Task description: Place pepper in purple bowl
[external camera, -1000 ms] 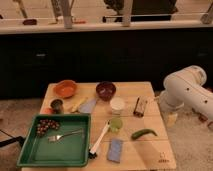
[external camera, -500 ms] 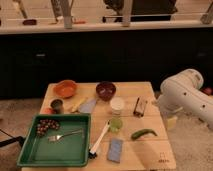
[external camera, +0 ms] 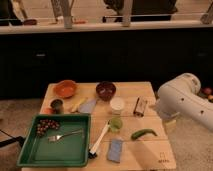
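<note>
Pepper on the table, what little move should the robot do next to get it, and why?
Probably swing the arm over so the gripper, which is partly in view, comes above the pepper. The pepper lies free on the near right of the table, nothing holds it, and the purple bowl waits farther back.

Two round bowls are counted, an orange bowl (external camera: 65, 89) and a maroon-purple bowl (external camera: 105, 90), plus one slender green pepper (external camera: 143, 134); the gripper is partly seen at right.
</note>
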You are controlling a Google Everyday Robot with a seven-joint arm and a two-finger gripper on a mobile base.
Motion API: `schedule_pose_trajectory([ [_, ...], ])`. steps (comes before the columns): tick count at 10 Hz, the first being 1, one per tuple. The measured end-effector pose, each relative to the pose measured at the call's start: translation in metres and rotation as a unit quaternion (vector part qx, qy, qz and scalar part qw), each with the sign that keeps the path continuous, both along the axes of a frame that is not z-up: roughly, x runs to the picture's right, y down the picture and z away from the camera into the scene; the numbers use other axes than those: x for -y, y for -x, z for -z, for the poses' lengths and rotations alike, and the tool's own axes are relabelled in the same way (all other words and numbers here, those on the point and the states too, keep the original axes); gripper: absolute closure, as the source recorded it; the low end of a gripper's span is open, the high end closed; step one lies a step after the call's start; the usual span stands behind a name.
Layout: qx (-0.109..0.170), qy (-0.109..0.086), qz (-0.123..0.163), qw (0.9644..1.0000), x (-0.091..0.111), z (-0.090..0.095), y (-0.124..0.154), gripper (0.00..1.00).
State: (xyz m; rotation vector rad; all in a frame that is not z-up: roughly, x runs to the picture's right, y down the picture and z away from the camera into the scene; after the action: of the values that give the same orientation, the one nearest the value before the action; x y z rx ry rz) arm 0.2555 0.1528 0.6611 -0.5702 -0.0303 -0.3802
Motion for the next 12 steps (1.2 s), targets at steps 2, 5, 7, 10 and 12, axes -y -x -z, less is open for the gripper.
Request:
schedule_pose_trajectory([
  [2, 0.021, 0.003, 0.033, 0.9992, -0.008, 0.0, 0.006, 0.2],
  [5, 0.024, 0.002, 0.039, 0.9989, -0.019, 0.003, 0.018, 0.2],
  [7, 0.038, 0.003, 0.052, 0.9979, -0.024, -0.002, 0.031, 0.2],
  [10, 0.066, 0.006, 0.089, 0.9938, -0.033, -0.006, 0.046, 0.2],
  [12, 0.06, 0.007, 0.074, 0.9954, -0.036, -0.005, 0.049, 0.2],
])
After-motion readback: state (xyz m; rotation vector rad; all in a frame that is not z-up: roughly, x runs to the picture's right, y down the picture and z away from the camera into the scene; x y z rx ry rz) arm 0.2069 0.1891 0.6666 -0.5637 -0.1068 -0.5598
